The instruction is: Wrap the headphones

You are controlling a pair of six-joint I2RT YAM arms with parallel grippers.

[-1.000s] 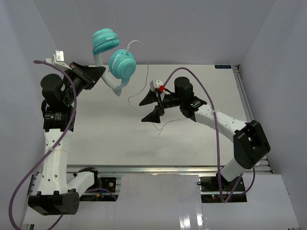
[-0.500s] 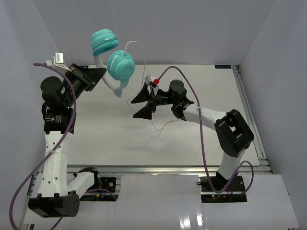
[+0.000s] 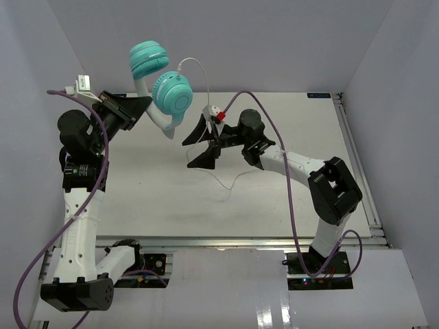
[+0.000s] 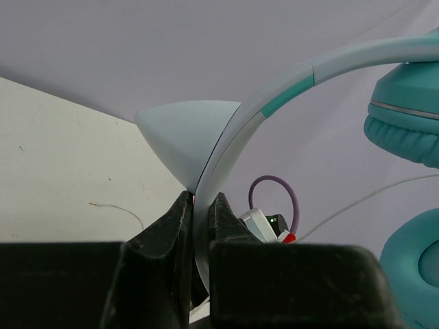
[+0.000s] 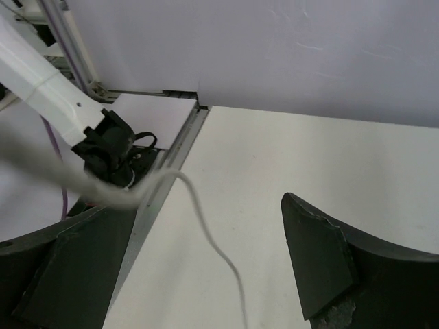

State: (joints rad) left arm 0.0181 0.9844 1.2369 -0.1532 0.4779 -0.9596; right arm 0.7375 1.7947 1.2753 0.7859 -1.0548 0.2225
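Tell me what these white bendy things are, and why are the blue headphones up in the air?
They are two robot arms bolted to a table. The big picture looks down from above; the other two come from little cameras on each arm's wrist. The left claw is shut on the headband of the teal headphones, holding them up above the table. Their thin white cable hangs down and trails onto the table. The right claw is wide open, with the cable running between its fingers but not pinched.
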